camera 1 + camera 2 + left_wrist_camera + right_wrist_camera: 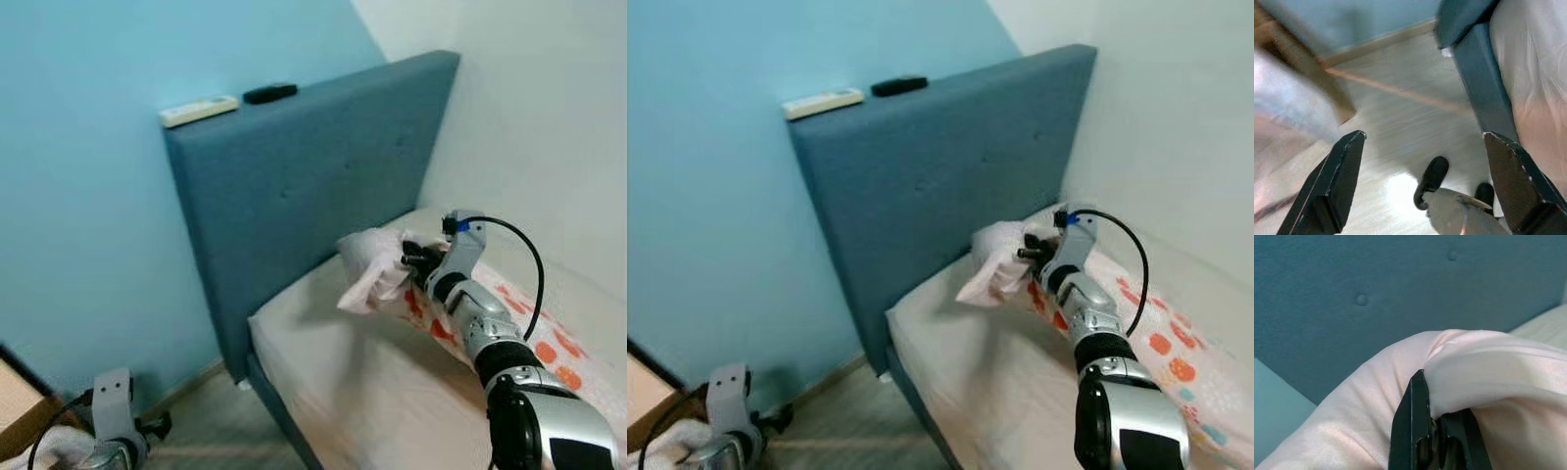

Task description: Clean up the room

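A: How far along is the tidying?

B: Early, I'd judge. The right pincer (411, 260) is pressed together on a fold of the pale pink cloth (374, 266) and holds it lifted over the bed (362, 372), near the blue headboard (304, 186). The patterned blanket (534, 338) with its red and orange marks lies loosely along the mattress under the right arm, so making the bed looks unfinished.

A: And the other arm?

B: The left pincer (1425, 181) hangs low beside the bed frame, over the wooden floor (1400, 122), fingers spread wide with nothing between them.

A: Anything else left out?

B: A white remote (199, 110) and a small black object (270, 93) rest on top of the headboard, just beside each other. Whether they count as clutter, I can't say.

A: Which way does the cloth run?

B: It's bunched, so it has no clean axis. Roughly, its length slants from the pinched upper part down toward the mattress, the loose end trailing to the robot's left, toward the edge of the bed.
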### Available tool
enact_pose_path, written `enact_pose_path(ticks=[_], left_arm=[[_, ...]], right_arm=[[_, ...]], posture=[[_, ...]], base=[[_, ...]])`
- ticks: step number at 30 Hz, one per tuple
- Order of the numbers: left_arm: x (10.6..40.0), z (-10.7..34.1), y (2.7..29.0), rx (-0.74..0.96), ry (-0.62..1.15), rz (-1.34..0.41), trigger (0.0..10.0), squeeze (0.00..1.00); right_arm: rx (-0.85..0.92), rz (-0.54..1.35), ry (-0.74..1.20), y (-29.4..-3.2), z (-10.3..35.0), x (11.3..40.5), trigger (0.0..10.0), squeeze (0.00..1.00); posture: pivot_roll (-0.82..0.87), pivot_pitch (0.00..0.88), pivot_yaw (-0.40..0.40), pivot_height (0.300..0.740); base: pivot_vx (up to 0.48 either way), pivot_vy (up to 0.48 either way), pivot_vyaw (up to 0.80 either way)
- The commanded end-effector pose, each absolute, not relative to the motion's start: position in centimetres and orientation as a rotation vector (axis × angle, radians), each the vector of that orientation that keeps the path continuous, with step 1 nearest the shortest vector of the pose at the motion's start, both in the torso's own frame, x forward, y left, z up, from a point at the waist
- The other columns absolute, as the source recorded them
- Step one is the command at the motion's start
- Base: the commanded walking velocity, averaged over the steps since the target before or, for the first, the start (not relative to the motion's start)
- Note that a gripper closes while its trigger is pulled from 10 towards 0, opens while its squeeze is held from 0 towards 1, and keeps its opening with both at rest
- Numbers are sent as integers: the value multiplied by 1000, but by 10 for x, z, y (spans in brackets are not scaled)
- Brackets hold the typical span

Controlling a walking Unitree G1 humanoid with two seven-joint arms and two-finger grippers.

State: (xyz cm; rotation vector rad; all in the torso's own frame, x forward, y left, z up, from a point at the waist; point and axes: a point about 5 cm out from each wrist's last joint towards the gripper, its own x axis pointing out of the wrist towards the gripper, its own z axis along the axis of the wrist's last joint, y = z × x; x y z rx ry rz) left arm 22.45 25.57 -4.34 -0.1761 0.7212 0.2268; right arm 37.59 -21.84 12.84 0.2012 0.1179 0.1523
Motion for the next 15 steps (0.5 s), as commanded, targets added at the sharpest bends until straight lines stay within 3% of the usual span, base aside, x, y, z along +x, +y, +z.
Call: enact_pose_path(ticks=[1,2,3,8,15], left_arm=[[215,-51,253,-171,769,216,10000,0],[215,-51,253,-171,769,216,10000,0],[211,-54,251,-157,787,200,10000,0],[206,-57,250,-131,812,180,10000,0],[200,-59,252,-119,821,153,10000,0]], right_arm=[[185,82,63,-228,142,380,10000,0],[185,82,63,-228,142,380,10000,0],[172,-82,100,-251,137,375,10000,0],[153,-245,148,-273,130,367,10000,0],[157,-399,235,-292,111,351,10000,0]], posture=[[3,0,-32,740],[3,0,-32,740],[4,0,-29,740],[6,0,-21,740],[4,0,-13,740]], base=[[0,0,788],[0,0,788],[0,0,788],[0,0,683],[0,0,0]])
